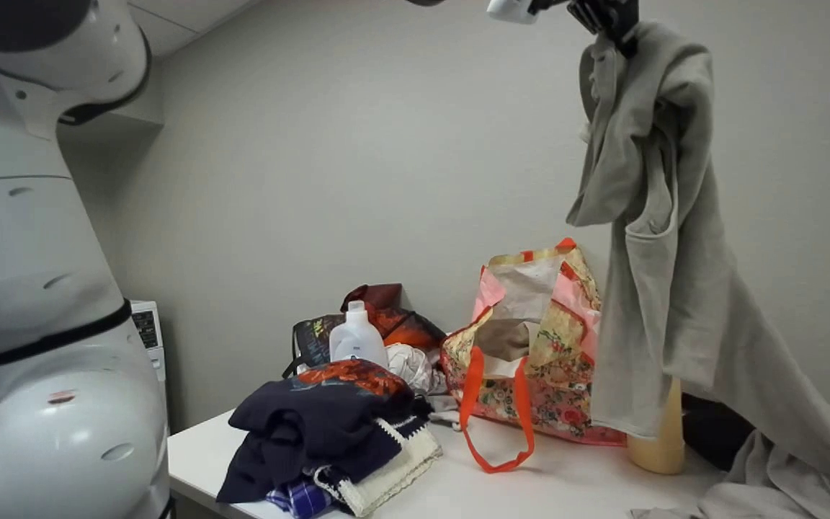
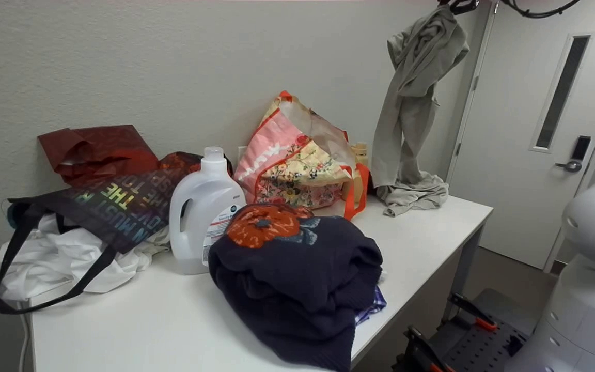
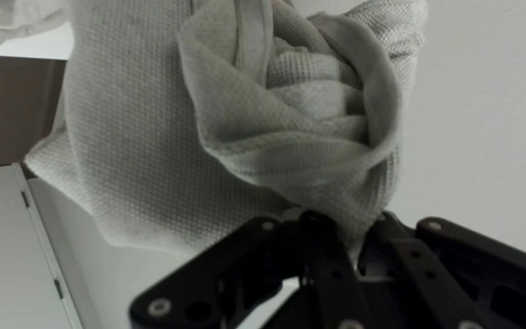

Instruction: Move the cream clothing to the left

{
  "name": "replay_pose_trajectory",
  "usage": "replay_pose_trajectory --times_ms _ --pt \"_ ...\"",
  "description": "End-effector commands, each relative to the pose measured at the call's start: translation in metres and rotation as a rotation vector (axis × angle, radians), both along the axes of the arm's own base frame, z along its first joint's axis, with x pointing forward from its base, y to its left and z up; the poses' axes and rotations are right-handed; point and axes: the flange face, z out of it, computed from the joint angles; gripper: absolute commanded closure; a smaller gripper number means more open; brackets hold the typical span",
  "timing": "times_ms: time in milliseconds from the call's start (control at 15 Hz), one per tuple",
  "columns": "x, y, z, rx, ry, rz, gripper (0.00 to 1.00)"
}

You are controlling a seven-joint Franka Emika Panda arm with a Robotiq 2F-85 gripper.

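A gathered fold of the cream clothing (image 1: 696, 303) was pinched by the gripper (image 3: 349, 224), whose black fingers (image 3: 329, 260) were pressed in on it from both sides. In an exterior view the garment was suspended from about one o'clock in the frame, and its lower end was draped at four o'clock over the white table (image 1: 559, 483). The floral bag (image 1: 559, 382) and a yellow bottle (image 1: 656, 458), also toward four o'clock there, were partly covered by the hanging fabric. The arm (image 1: 33, 245) was seen at nine o'clock.

In an exterior view a navy sweater (image 2: 297, 279) was heaped at six o'clock, and purple checked cloth (image 2: 372, 308) was shown at its edge, toward four o'clock. A white jug (image 2: 204, 227) was stood upright at ten o'clock from the sweater. A black lettered bag (image 2: 127, 201) was laid over white cloth (image 2: 65, 256) toward nine o'clock. A door (image 2: 514, 155) was seen at three o'clock; in that view the cream clothing was held at two o'clock.
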Motion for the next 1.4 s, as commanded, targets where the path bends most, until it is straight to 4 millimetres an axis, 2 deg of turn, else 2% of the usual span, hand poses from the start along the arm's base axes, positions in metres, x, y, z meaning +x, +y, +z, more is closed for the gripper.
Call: replay_pose_trajectory --times_ms 0,267,467,600,800,933,1200,1333 --pt "-0.036 0.034 0.056 -0.037 -0.099 0.053 0.97" --pt "-0.076 0.07 0.1 -0.066 -0.184 0.114 0.97" --pt "-0.09 0.101 0.113 -0.034 -0.148 0.248 0.97" --pt "-0.087 0.123 0.111 0.016 -0.095 0.361 0.97" --pt "-0.067 0.154 0.096 0.105 0.007 0.503 0.97" --pt "-0.047 0.169 0.077 0.157 0.073 0.562 0.97" --pt "0.008 0.188 0.019 0.25 0.253 0.626 0.97" --pt "0.037 0.187 -0.013 0.261 0.314 0.59 0.97"
